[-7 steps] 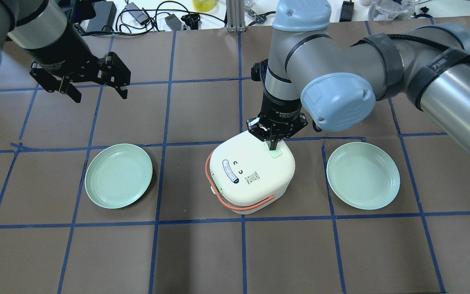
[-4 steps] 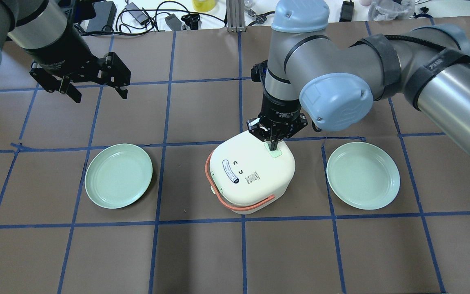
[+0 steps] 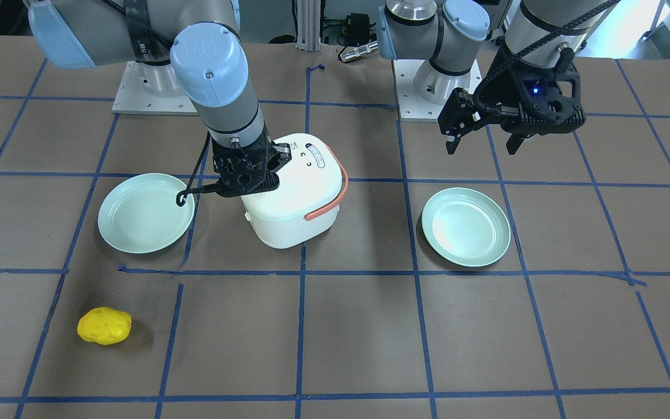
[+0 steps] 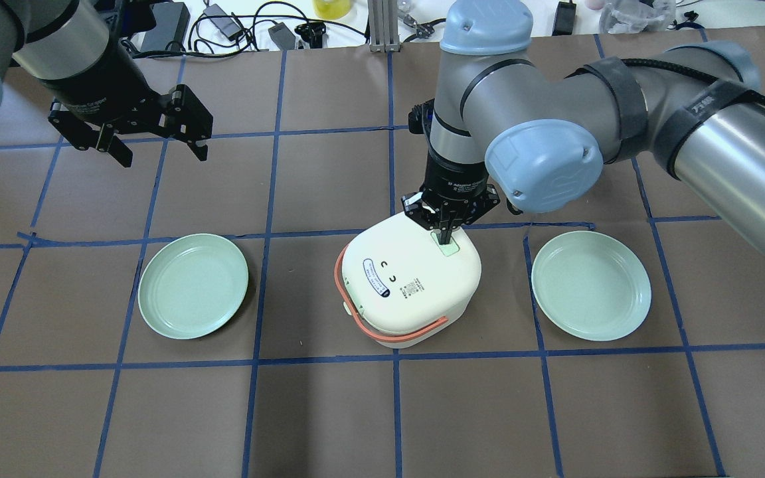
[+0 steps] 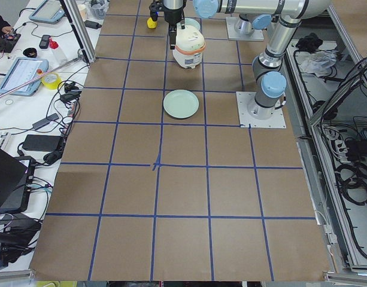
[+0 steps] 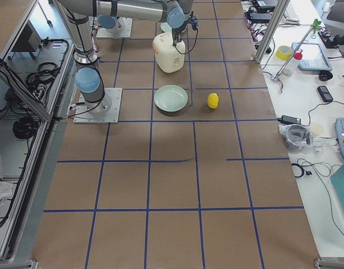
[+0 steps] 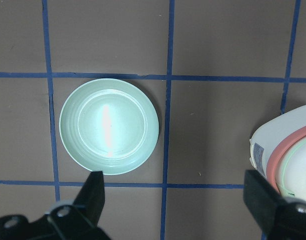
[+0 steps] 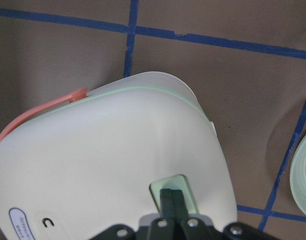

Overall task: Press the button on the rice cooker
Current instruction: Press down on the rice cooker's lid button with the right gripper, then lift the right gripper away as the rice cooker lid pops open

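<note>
Left hand hangs over the surface on the left side, its fingers wide apart and holding nothing, well apart from everything else. Nearer to the robot lies the left plate, pale green, inside one taped square with its rim close to the blue lines. A wide strip of brown paper separates this plate from the rice cooker, which stands in the middle with its orange handle folded down along the left edge. The button sits in the lid near the far right edge. The right hand points straight down on it, fingers pressed together, tips touching the button. To the right, near the cooker but apart from it, lies the right plate
</note>
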